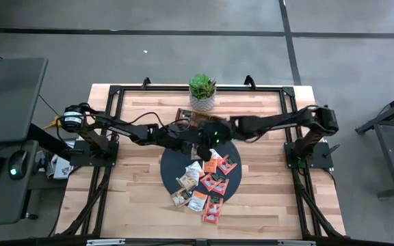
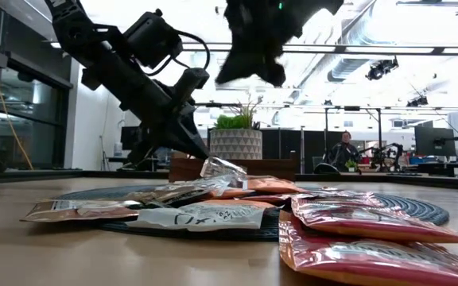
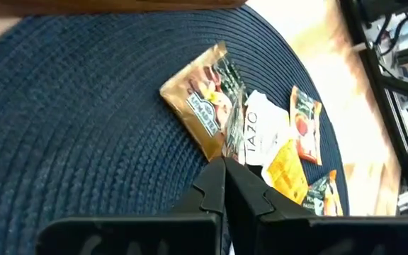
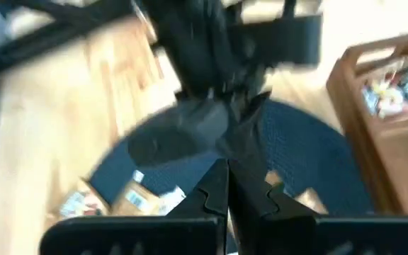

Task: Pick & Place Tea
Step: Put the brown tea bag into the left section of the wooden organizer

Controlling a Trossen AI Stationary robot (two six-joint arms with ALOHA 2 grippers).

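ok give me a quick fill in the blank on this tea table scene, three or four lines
1. The tea sachets lie mostly on a dark round ____.
2. Behind the mat stands a potted ____ in a pale pot.
3. The left gripper has its fingers ____, with a tan tea sachet between them.
4. The right gripper hangs ____ the mat, also shut.

Missing words: mat; plant; shut; above

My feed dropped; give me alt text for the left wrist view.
The left gripper, jaws shut on a tan tea sachet, points at a white TAZO sachet on the dark blue woven mat.
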